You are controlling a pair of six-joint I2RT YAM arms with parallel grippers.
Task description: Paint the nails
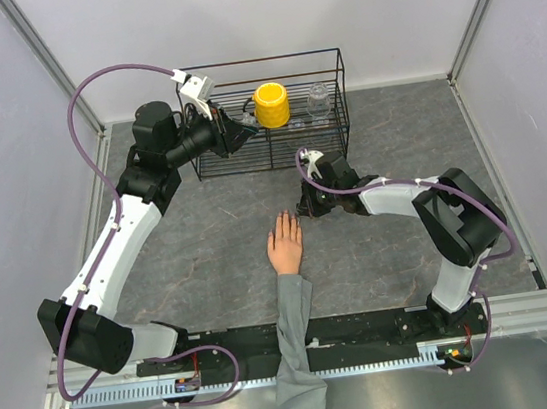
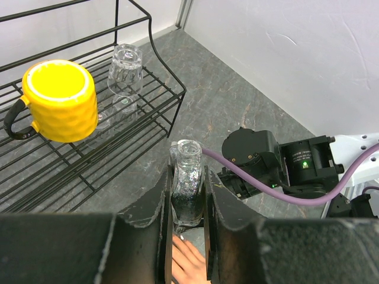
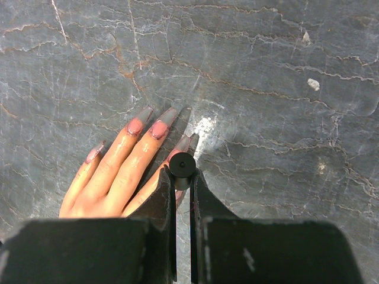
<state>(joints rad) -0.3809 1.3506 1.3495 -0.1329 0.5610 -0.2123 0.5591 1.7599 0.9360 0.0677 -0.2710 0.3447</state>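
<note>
Mid-painting, by the look of it.

- Table [image 1: 208, 243]: the mannequin hand [image 1: 285, 246] lies flat near the middle. Its fingers point away from the arm bases, and the grey sleeve [image 1: 292, 343] trails off the near edge.
- Wire rack [image 1: 331, 106] at the far side, with a yellow mug [image 2: 59, 100] and an upturned clear glass [image 2: 125, 68] on it.
- Left claw [image 1: 232, 132] is up by the rack, clamped on a small clear bottle [image 2: 188, 171]. The bottle is upright with an open neck. My guess is polish.
- Right claw [image 3: 182, 180] is pinched together on a round black cap [image 3: 182, 163], presumably the brush handle, right over the fingertips.
- Nails [image 3: 159, 130]: three show pink near the finger with grey tips, so coverage looks partial.

Next move, as I read it: lower the brush onto the nail under the cap and make a short stroke out to the tip with light pressure. A re-dip means travelling to the bottle, which sits apart from the hand, toward the rack.

Can't see:
- The bristles are hidden under the cap.
- The fifth nail is mostly covered by the claw.
- The nails are too small to judge from the top view.
- The bottle's fill level is unclear.
</note>
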